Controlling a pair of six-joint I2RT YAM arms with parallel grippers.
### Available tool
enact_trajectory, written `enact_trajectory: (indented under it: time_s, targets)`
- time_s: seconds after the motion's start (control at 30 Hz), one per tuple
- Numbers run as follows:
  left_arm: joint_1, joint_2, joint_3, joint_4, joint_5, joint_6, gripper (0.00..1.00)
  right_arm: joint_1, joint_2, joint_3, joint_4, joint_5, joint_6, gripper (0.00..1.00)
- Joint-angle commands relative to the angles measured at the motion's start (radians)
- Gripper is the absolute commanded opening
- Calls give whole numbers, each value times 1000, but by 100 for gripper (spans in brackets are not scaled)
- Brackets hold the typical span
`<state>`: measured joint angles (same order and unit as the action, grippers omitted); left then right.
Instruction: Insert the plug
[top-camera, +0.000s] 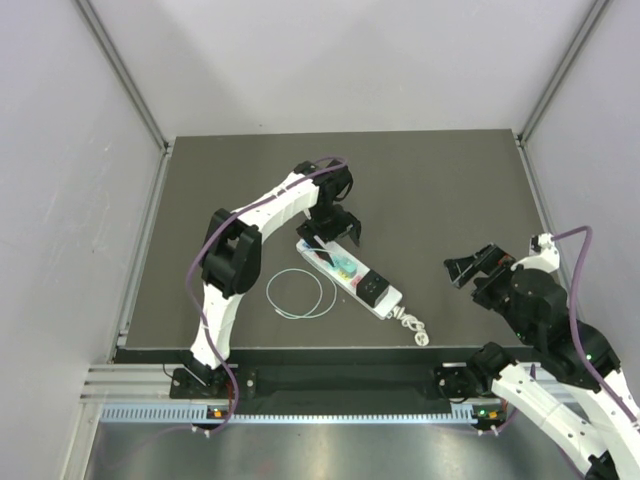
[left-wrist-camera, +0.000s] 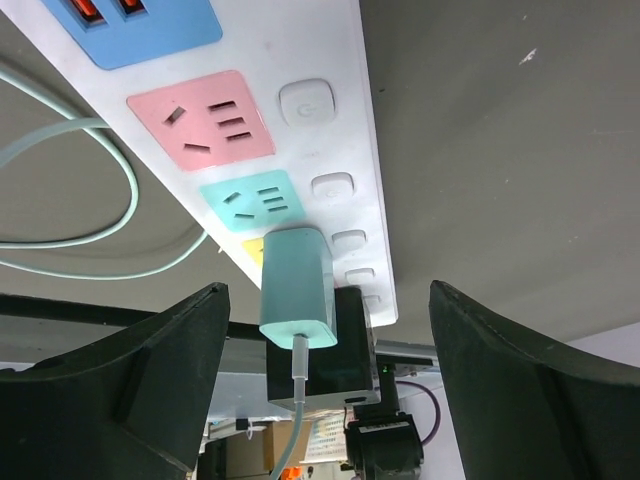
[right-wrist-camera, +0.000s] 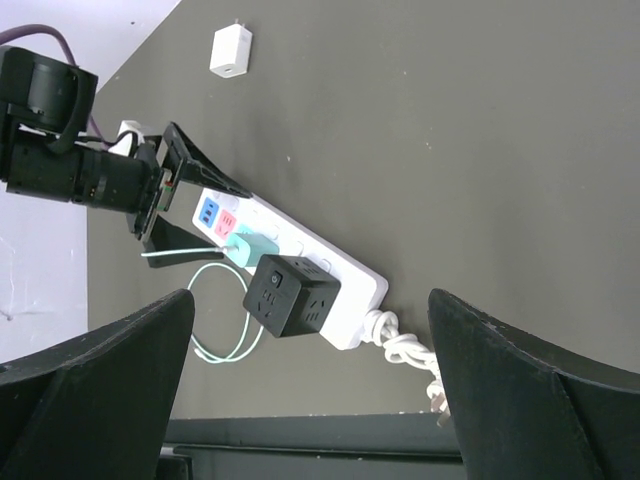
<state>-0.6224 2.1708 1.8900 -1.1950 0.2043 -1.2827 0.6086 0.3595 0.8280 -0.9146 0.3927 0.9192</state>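
Where the white power strip (top-camera: 388, 300) lies slantwise between the middle of the tabletop (top-camera: 450, 180) and its near edge, the teal plug (left-wrist-camera: 295, 285) stands on the strip's face. Its base sits against the yellow socket, of which only a sliver shows. Its pale cable (left-wrist-camera: 110, 170) leaves the plug's top and curls into a loop on the tabletop on the strip's left side. Just beside the plug, toward the strip's near-right end, a black cube adapter (right-wrist-camera: 290, 295) sits on the strip; the left wrist view shows the two touching or nearly so. Next along toward the far-left end come a teal socket, a pink one and a blue one, all unoccupied, each with a white button alongside. A knotted white cord (top-camera: 412, 325) trails from the strip's near-right end toward the near edge.

The left claw (top-camera: 332, 235) hangs over the strip by the teal plug with its fingers (left-wrist-camera: 150, 380) spread wide, the plug between them in the wrist view and touching neither. The right claw (top-camera: 472, 262) hangs near the right edge, well apart from the strip, its fingers (right-wrist-camera: 100, 380) likewise parted and holding nothing. A small white adapter (right-wrist-camera: 230, 50) lies farther back on the tabletop, beyond the left claw.
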Motion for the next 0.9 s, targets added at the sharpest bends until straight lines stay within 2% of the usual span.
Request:
enact_trajectory:
  time_s: [0.0, 0.27, 0.47, 0.6, 0.87]
  targets:
    - [4, -62, -8, 37, -9, 26, 86, 3, -11, 62, -18, -15, -11, 100]
    - [15, -68, -14, 49, -31, 100, 86, 3, -21, 83, -12, 11, -28, 100]
    - [27, -97, -72, 166, 20, 163, 86, 2, 2, 86, -6, 11, -46, 100]
    - [29, -103, -57, 181, -22, 216, 84, 3, 2, 74, 0, 9, -51, 100]
    - [108, -129, -35, 301, 15, 380, 80, 5, -14, 65, 14, 23, -52, 100]
